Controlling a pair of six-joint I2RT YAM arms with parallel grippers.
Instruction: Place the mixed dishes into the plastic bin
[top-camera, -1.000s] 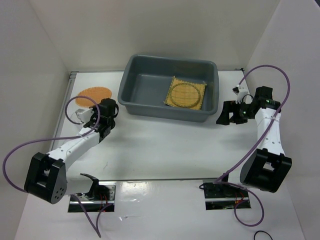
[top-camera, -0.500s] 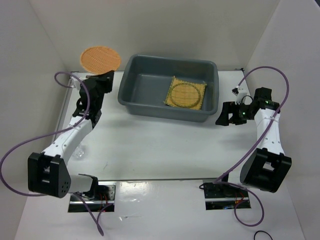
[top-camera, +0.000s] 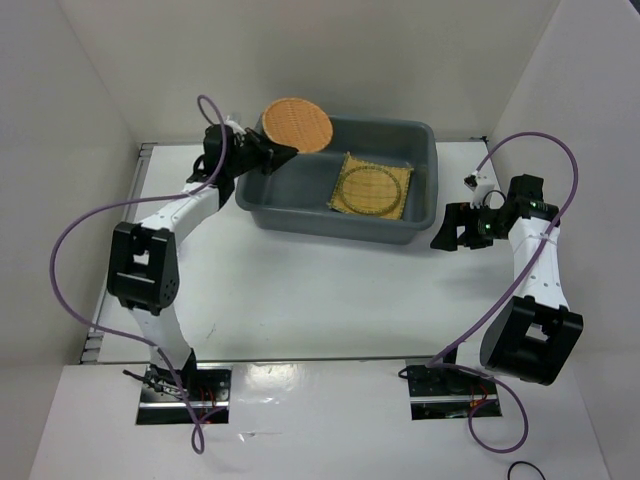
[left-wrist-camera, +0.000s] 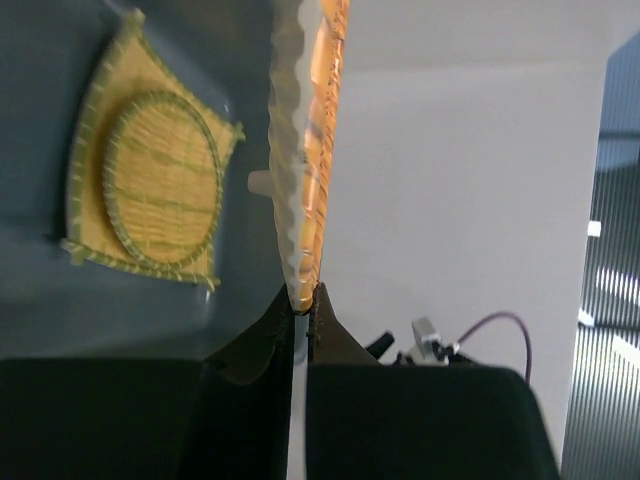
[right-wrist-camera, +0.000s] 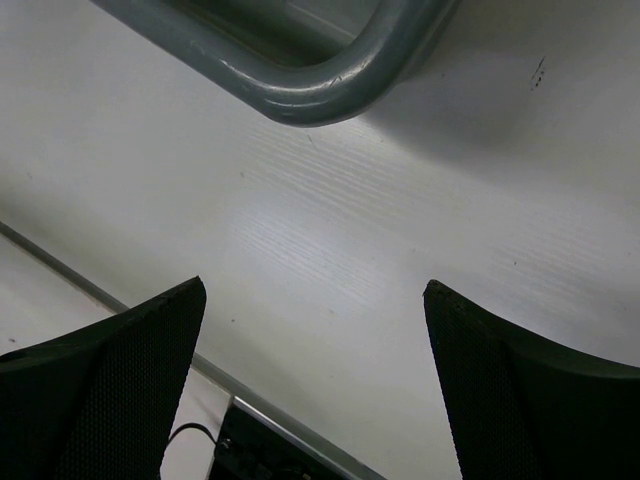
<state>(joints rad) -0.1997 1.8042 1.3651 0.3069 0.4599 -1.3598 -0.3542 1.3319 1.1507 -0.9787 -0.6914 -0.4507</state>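
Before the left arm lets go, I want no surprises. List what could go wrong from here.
The left gripper pinches the orange disc only at its rim; it may slip or twist out.
The disc hangs over the far left corner of the bin; released there, it may catch the rim and land outside.

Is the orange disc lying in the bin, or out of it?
Out: the left gripper pinches the orange disc by its edge, holding it up at the bin's far left corner, not resting inside.

Small orange disc (top-camera: 296, 124) above grey bin (top-camera: 320, 222), yellow mat (left-wrist-camera: 120, 55), straw disc (left-wrist-camera: 162, 177) inside
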